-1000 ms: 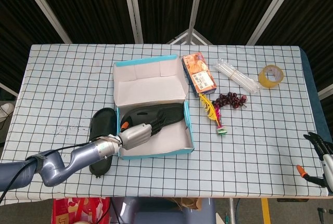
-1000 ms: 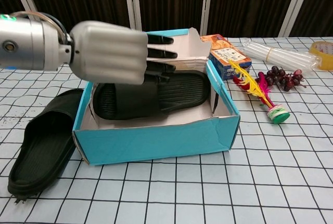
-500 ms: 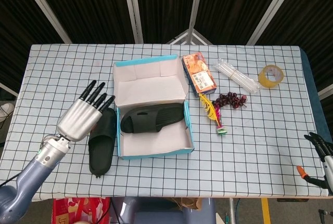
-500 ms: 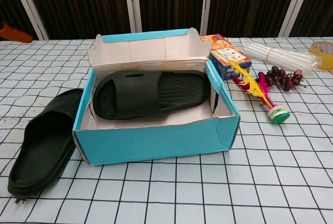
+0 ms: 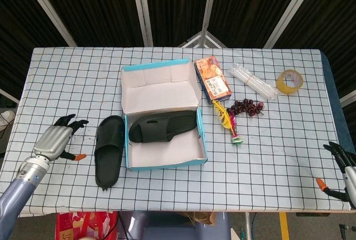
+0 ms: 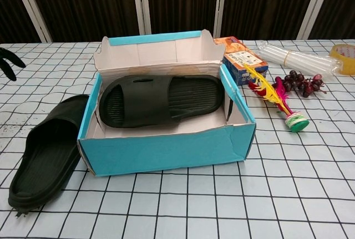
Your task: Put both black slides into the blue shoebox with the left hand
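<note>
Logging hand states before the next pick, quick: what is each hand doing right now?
Left hand: open, holding nothing.
Right hand: only partly visible; open, holding nothing.

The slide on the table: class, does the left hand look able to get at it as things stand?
Probably yes. The left hand is open, and nothing lies between it and the slide on the table, left of the blue shoebox.

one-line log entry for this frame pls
slide in box: placed | second slide: on table, left of blue shoebox | left hand: empty, left of second slide | right hand: idle, table's right edge | progress: one of two
</note>
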Action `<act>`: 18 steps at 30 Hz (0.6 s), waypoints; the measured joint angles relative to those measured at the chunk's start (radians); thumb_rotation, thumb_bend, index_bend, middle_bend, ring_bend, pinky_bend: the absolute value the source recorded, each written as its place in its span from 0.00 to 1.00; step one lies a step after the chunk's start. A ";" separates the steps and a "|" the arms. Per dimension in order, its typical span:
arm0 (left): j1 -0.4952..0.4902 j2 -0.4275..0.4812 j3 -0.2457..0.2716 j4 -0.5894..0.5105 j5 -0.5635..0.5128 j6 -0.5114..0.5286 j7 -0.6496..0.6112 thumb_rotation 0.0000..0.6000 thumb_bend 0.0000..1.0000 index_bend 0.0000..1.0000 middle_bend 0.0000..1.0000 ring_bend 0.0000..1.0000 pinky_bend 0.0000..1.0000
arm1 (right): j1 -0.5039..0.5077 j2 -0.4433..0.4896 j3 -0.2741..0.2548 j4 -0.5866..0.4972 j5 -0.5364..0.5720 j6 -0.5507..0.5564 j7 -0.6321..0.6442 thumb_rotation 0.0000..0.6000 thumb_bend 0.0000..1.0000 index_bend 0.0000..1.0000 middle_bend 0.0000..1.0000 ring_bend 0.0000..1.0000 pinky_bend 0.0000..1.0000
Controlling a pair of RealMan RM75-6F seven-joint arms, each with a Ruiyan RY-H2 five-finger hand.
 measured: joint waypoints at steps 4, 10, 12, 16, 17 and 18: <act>-0.020 -0.031 -0.024 0.029 -0.073 -0.054 -0.051 0.77 0.11 0.17 0.23 0.01 0.07 | 0.003 -0.003 0.001 0.004 0.009 -0.009 -0.005 1.00 0.31 0.15 0.11 0.18 0.14; -0.077 -0.067 -0.061 0.077 -0.193 -0.132 -0.071 0.76 0.11 0.17 0.22 0.01 0.07 | 0.008 -0.009 0.003 0.008 0.015 -0.019 -0.017 1.00 0.31 0.15 0.11 0.18 0.14; -0.101 -0.072 -0.069 0.091 -0.224 -0.148 -0.058 0.76 0.11 0.17 0.21 0.01 0.07 | 0.009 -0.011 0.004 0.007 0.018 -0.022 -0.019 1.00 0.31 0.15 0.11 0.18 0.14; -0.145 -0.070 -0.069 0.106 -0.279 -0.181 -0.003 0.76 0.11 0.17 0.20 0.00 0.07 | 0.012 -0.013 0.004 0.006 0.024 -0.031 -0.028 1.00 0.31 0.15 0.11 0.18 0.14; -0.160 -0.069 -0.066 0.110 -0.297 -0.190 0.019 0.76 0.11 0.17 0.19 0.00 0.07 | 0.012 -0.013 0.004 0.005 0.026 -0.032 -0.030 1.00 0.31 0.15 0.11 0.18 0.14; -0.171 -0.069 -0.062 0.113 -0.308 -0.196 0.036 0.76 0.11 0.17 0.19 0.00 0.07 | 0.013 -0.013 0.004 0.005 0.028 -0.034 -0.032 1.00 0.31 0.15 0.11 0.18 0.14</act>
